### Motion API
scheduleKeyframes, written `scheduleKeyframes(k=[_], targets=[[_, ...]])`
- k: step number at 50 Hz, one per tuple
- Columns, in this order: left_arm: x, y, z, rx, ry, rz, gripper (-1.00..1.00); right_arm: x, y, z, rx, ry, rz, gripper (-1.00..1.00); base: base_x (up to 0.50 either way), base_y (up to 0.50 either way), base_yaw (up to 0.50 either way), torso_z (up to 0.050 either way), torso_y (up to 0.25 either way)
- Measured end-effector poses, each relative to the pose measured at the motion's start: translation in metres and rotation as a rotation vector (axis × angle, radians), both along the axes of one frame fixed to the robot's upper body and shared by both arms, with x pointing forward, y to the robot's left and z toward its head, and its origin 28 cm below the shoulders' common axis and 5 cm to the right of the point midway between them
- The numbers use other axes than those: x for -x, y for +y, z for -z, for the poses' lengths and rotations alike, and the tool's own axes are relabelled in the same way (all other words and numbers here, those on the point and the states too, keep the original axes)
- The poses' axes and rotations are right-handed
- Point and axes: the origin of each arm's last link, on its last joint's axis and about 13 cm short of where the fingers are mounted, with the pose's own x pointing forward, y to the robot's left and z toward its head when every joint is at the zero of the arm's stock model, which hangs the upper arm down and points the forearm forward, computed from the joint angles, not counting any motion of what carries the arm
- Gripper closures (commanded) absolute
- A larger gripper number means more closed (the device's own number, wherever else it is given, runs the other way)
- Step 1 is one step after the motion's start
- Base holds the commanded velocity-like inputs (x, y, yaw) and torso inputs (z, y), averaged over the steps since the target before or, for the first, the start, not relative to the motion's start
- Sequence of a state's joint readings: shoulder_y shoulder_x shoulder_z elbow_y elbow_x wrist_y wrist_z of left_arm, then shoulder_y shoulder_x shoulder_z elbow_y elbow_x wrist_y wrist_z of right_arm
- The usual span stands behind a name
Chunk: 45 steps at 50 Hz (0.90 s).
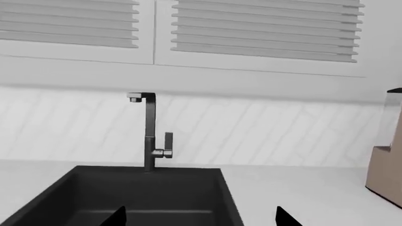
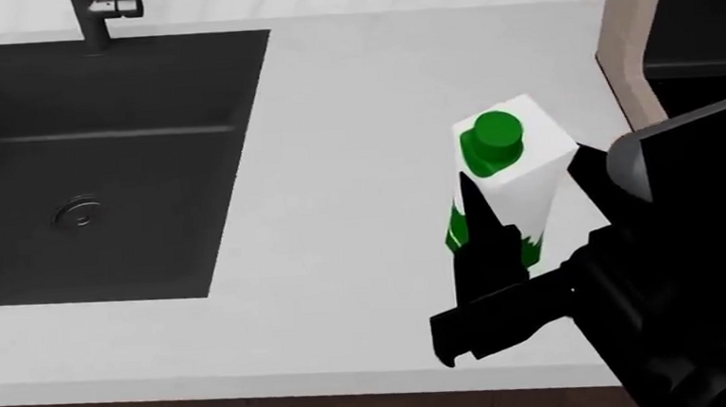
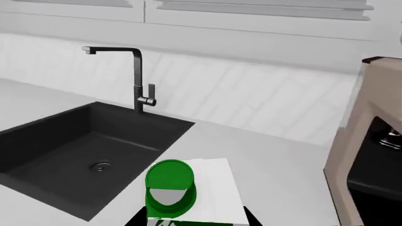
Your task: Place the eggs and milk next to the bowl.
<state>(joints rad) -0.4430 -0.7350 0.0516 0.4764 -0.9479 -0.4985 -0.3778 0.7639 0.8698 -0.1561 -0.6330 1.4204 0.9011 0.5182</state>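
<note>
Nearest in the head view, the right hand [image 2: 528,217] rises from about 5 o'clock, one dark finger [image 2: 485,229] lying against the left face of the milk [image 2: 520,184]; the other finger is hidden behind the carton, but the hand is pinching it. The milk is held upright above the white surface [image 2: 335,167], right of centre, its green cap [image 2: 495,139] on top and green splashes at its base. No writing or brand can be read on it.

In the right wrist view the carton fills the near edge, its lower part cut off.

At 9 to 11 o'clock lies the dark sink [image 2: 108,162] with its round drain [image 2: 77,214], and behind it the dark faucet [image 2: 105,11], cropped in the head view.

The left hand [image 1: 201,217] shows only as two dark fingertips [image 1: 116,216] set well apart, spread, over the sink's edge.

At 1 o'clock a tan cabinet edge [image 2: 618,46] is partly out of frame.
</note>
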Motion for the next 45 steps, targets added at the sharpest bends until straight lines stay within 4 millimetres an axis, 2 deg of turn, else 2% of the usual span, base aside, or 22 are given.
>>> scheduleKeyframes(k=[14, 45], targets=[[0.0009, 0.005, 0.0089, 0.019, -0.004, -0.006, -1.0, 0.0032, 0.0015, 0.0021, -0.006, -0.01, -0.003, 1.0, 0.0, 0.5, 0.0, 0.0, 0.001], [0.0006, 0.0059, 0.0099, 0.012, -0.013, -0.003, -1.0, 0.0044, 0.0011, 0.0092, -0.02, -0.015, -0.001, 1.0, 0.0, 0.5, 0.0, 0.0, 0.0]])
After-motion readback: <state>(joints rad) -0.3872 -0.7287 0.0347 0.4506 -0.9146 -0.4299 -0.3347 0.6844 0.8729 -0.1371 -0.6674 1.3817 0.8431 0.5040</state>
